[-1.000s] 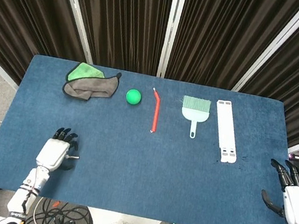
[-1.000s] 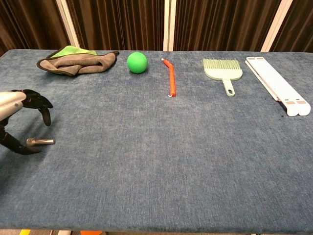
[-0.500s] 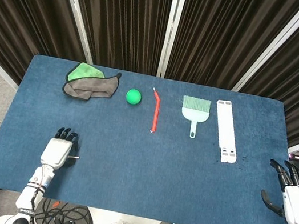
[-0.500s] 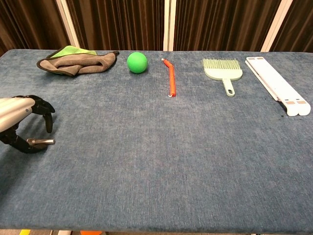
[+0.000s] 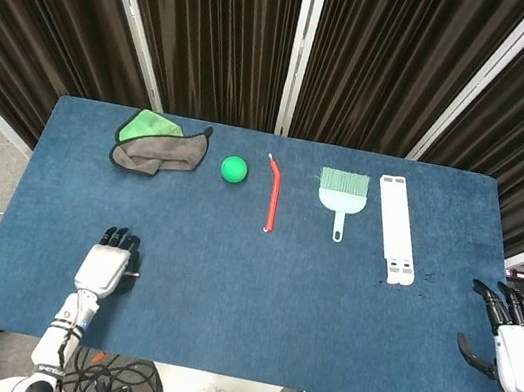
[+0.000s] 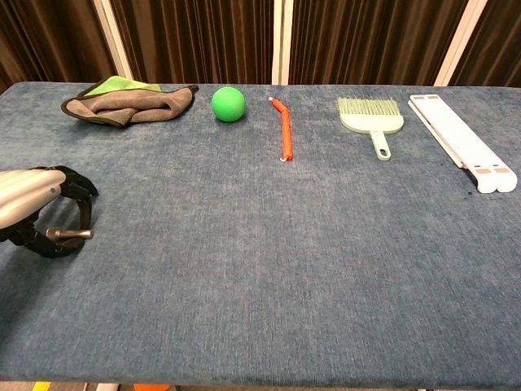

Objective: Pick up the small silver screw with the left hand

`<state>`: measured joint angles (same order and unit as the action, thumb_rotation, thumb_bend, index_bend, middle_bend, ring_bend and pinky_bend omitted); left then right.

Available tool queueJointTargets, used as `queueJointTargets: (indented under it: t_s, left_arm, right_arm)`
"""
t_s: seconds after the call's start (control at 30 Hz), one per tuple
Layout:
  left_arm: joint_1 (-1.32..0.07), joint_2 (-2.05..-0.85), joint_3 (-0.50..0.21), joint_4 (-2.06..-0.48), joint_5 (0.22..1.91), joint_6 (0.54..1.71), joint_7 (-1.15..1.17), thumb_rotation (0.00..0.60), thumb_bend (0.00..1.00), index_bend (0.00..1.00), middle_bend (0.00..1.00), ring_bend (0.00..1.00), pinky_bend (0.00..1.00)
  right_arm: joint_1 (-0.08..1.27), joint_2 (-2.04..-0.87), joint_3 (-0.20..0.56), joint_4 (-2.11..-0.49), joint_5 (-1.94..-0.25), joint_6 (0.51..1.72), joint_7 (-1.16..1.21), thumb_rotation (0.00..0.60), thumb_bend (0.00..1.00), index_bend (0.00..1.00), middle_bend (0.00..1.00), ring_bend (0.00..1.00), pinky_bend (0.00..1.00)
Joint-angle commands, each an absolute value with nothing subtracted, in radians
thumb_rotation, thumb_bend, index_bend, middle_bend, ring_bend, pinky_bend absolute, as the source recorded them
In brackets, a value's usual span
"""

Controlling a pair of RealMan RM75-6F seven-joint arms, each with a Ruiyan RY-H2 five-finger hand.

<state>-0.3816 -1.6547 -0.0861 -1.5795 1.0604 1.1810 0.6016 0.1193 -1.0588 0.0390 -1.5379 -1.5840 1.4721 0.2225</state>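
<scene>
Left hand (image 6: pixel 37 213) low at the desk's (image 6: pixel 269 244) near left, fingers curled around the small silver screw (image 6: pixel 68 234), pinching it. Right hand (image 5: pixel 517 353) at the near right edge, fingers spread, holding nothing.

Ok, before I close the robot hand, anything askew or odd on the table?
Nothing stands out. The cloth, ball, straw, brush and white stand lie in a tidy row at the back; the left robot hand curls around the screw.
</scene>
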Motion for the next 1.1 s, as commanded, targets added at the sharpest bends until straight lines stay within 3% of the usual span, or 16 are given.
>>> queueJointTargets:
  t_s: [0.03,0.73,1.1]
  left_arm:
    - [-0.384,-1.659,-0.087,-1.574,1.054,1.182,0.601,0.6,0.33,0.53,0.16,0.01,0.0]
    - [-0.359,-1.609,-0.144,-1.576,1.109,1.176,0.253,0.6,0.37,0.57,0.16,0.01,0.0]
    - [-0.343,-1.607,-0.152,-1.551,1.081,1.169,0.18,0.6,0.36,0.56,0.16,0.01,0.0]
  right_arm:
    - [0.121,-1.059,0.039,-1.538,-1.581,1.468,0.221,0.6,0.24,0.1,0.2,0.05,0.08]
    - [0.117,-1.056,0.038,-1.55,-1.57,1.465,0.207,0.6,0.24,0.1,0.2,0.05,0.08]
    - [0.119,-1.049,0.038,-1.566,-1.564,1.455,0.189,0.6,0.24,0.1,0.2,0.05,0.07]
